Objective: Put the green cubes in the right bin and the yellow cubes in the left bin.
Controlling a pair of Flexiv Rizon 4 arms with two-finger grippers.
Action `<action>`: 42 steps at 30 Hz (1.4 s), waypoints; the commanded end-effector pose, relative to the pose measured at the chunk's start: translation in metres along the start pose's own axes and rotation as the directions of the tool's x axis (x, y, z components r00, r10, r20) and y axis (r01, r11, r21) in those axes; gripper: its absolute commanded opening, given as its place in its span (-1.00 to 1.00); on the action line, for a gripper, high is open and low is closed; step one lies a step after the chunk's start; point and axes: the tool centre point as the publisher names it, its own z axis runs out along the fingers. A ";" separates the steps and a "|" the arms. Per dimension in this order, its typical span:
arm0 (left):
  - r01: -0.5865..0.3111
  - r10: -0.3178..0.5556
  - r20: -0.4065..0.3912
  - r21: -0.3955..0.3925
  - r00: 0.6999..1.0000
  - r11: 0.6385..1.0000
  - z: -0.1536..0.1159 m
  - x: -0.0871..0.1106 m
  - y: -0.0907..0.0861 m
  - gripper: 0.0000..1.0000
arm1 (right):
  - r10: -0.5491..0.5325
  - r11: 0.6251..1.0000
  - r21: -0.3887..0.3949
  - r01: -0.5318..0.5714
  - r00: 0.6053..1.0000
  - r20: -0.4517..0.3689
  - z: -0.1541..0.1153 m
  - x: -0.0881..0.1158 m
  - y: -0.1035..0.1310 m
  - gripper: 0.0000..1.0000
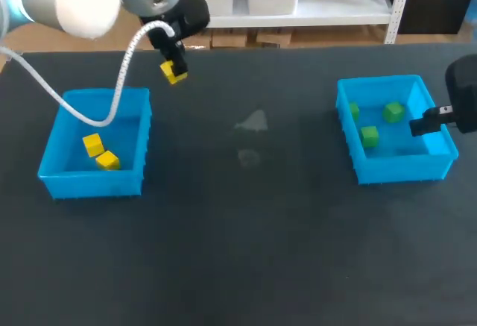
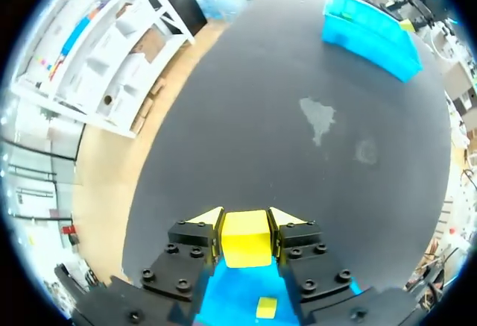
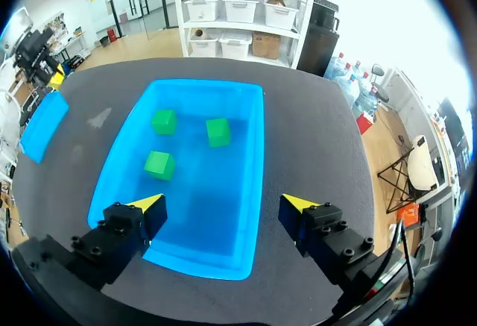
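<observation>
Now the left end effector (image 1: 174, 66) is closed on 1 yellow cube (image 1: 174, 74), both yellow tips pressing its opposite faces, and it holds the cube above the worktop (image 1: 246, 229). The cube sits just past the far right corner of the left bin (image 1: 93, 184). The bin's open floor therefore lies nearer and to the left of the end effector, and in the left wrist view it shows under the fingers. My judgement is that the coming move depends on that short offset: carry the cube near and left until it is over the bin, then release. The left arm is plainly the closer one.

Counted, 2 yellow cubes (image 1: 93, 145) (image 1: 109, 160) lie in the left bin, close together. 3 green cubes (image 3: 164, 121) (image 3: 218, 131) (image 3: 159, 164) lie in the right bin (image 3: 216, 214). The right end effector (image 3: 223, 205) hangs over that bin, fingers wide apart and holding nothing.
</observation>
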 end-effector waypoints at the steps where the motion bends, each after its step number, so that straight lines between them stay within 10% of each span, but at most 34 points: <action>1: 0.031 -0.029 0.056 -0.029 0.998 0.999 -0.021 0.031 -0.001 -1.00 | 0.001 1.000 0.002 -0.001 1.000 0.005 0.001 0.001 0.000 1.00; 25: 0.284 -0.282 0.042 -0.049 0.958 0.958 -0.034 0.153 -0.017 -1.00 | 0.001 1.000 0.002 -0.001 1.000 0.005 0.001 0.001 0.000 1.00; 26: 0.288 -0.287 0.040 -0.048 0.957 0.956 -0.032 0.155 -0.018 -0.87 | 0.001 1.000 0.002 -0.001 1.000 0.005 0.001 0.001 0.000 1.00; 27: 0.292 -0.290 0.044 -0.052 0.956 0.955 -0.029 0.156 -0.019 -0.32 | 0.001 1.000 0.002 -0.001 1.000 0.005 0.001 0.001 0.000 1.00; 28: 0.298 -0.296 0.046 -0.051 0.954 0.953 -0.028 0.156 -0.020 1.00 | 0.001 1.000 0.002 -0.001 1.000 0.005 0.001 0.001 0.000 1.00; 42: 0.451 -0.445 0.153 -0.003 0.882 0.893 -0.039 0.156 -0.011 1.00 | 0.001 1.000 0.002 -0.001 1.000 0.005 0.001 0.001 0.000 1.00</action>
